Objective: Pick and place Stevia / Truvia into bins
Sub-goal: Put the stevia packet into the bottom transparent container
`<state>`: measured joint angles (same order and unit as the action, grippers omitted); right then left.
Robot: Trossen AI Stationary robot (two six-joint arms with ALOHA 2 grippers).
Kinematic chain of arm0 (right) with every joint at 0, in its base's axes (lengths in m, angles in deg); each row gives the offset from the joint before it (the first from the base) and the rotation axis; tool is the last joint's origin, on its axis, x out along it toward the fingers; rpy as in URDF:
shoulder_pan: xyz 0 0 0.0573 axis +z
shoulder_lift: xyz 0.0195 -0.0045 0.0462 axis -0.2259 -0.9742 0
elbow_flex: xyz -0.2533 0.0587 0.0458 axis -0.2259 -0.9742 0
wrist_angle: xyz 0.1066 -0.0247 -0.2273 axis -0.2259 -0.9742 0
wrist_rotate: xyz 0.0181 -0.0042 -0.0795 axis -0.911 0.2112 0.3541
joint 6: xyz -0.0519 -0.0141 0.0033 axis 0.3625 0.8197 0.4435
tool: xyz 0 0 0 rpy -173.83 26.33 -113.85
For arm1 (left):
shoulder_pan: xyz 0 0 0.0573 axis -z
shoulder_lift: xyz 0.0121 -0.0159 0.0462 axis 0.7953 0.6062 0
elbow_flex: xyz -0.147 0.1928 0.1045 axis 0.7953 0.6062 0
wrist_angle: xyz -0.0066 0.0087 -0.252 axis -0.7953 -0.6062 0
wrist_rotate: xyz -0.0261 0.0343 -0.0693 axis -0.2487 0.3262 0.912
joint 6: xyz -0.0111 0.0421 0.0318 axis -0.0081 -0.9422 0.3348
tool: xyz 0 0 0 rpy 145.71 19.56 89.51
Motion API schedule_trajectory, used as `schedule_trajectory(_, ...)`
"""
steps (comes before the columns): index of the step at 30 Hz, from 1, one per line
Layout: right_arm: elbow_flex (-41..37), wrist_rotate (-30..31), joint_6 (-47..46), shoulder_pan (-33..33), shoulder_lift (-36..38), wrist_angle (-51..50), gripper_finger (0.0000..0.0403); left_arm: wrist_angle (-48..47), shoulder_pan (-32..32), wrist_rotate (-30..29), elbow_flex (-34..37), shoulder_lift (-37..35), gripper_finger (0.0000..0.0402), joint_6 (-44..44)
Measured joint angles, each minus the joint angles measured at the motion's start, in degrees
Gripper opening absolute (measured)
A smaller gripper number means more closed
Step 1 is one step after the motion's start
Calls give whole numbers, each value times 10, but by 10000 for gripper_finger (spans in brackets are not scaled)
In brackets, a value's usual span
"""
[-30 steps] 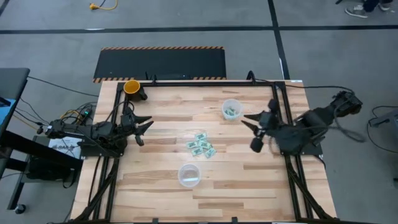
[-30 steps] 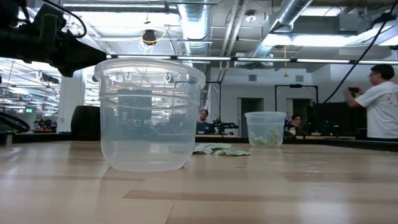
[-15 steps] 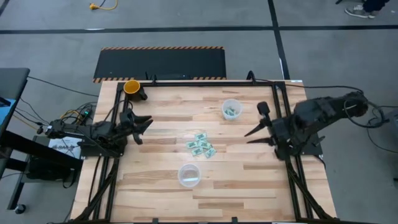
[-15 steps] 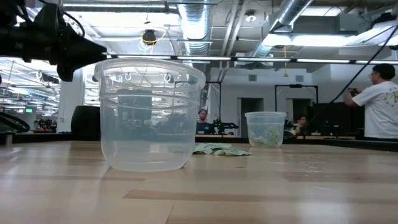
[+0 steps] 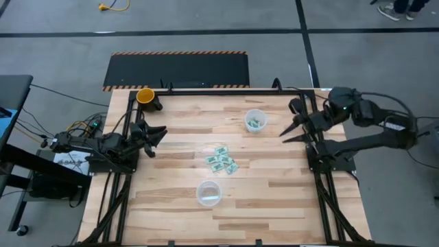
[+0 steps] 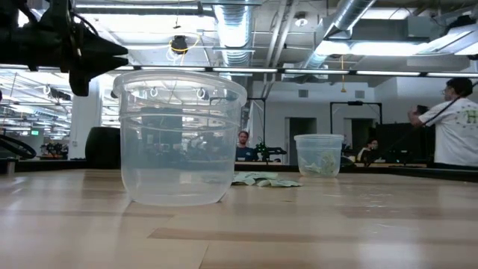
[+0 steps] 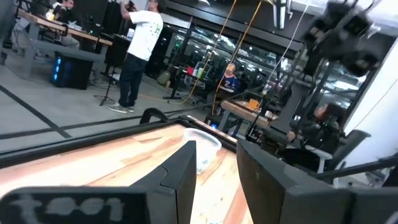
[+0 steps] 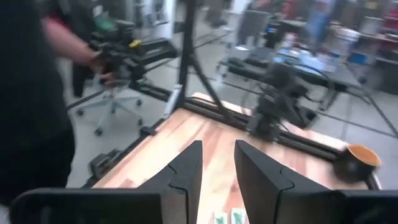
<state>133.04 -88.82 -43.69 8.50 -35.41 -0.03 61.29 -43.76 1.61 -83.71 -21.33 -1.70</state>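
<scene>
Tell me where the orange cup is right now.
In the high view the orange cup stands at the table's far left corner, beyond the left gripper and well away from the packets and both clear cups.

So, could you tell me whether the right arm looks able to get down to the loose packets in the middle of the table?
Probably yes. The right gripper, jaws open and empty, sits near the table's right edge; bare wood lies between it and the packets, with the cup off to one side.

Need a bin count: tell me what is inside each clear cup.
The far cup holds green-and-white packets; their number cannot be read. The near cup looks empty.
</scene>
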Motion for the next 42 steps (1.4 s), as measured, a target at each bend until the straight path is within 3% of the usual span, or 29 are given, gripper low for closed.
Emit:
schedule_trajectory(9, -228, 0, -101, -46, 137, 175, 87, 80, 0, -1, -1, 0, 104, 104)
schedule_trajectory(14, -321, 41, -155, -46, 202, 233, 87, 101, 0, -16, -1, 0, 104, 139)
schedule_trajectory(25, -413, 92, -263, -36, 315, 265, 87, 101, 0, -27, -1, 0, 104, 152)
schedule_trajectory(37, -551, 132, -293, 25, 405, 351, 87, 100, 0, -27, -1, 0, 104, 155)
schedule_trajectory(42, -582, 133, -294, 47, 442, 302, 87, 100, 0, -27, -1, 0, 104, 156)
